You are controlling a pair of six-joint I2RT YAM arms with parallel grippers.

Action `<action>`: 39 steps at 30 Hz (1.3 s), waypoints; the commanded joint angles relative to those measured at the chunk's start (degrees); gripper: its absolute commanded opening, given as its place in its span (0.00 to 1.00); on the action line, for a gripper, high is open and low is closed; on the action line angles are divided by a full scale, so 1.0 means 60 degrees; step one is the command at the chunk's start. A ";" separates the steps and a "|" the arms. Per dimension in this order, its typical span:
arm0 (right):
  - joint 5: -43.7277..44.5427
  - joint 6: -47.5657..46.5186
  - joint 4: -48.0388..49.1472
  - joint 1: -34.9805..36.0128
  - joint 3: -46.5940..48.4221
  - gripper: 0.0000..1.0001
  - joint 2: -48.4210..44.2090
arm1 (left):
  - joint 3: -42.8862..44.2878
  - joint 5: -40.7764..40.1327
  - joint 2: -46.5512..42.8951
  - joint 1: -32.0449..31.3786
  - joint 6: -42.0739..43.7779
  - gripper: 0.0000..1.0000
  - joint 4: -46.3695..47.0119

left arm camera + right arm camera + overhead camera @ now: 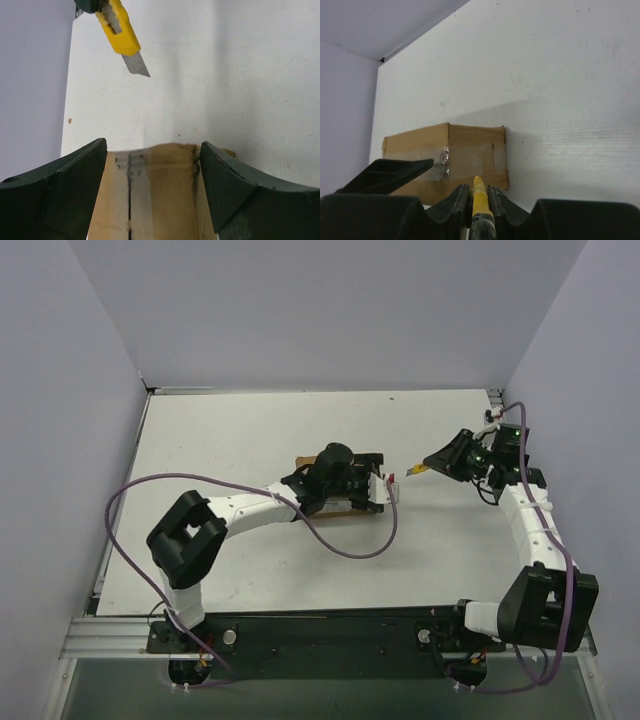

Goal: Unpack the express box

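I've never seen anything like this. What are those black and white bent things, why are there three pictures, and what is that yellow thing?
Those are two robot arms bolted to a white table. One picture looks down from above; the other two come from small cameras on each arm's wrist. On the table lies a taped cardboard box, the express box to be unpacked. The left gripper stands open above one end of the box. The right gripper is shut on a yellow utility knife, blade out, pointed toward the box but not touching it.
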 commanded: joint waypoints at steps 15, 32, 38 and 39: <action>-0.1865 0.4681 0.6226 -0.0071 -0.0609 0.00 0.2518 | -0.0404 -0.0097 -0.1787 0.0743 -0.1698 0.84 -0.2164; -0.1044 0.4241 0.6212 0.0530 -0.1297 0.00 0.2225 | 0.0476 0.0094 -0.0996 0.0729 -0.2094 0.83 -0.2693; -0.1117 0.4344 0.6357 0.0530 -0.1414 0.00 0.2210 | 0.0564 0.0094 -0.0864 0.0729 -0.2138 0.83 -0.2693; -0.1132 0.4387 0.6402 0.0530 -0.1429 0.00 0.2196 | 0.0578 0.0094 -0.0835 0.0729 -0.2153 0.83 -0.2707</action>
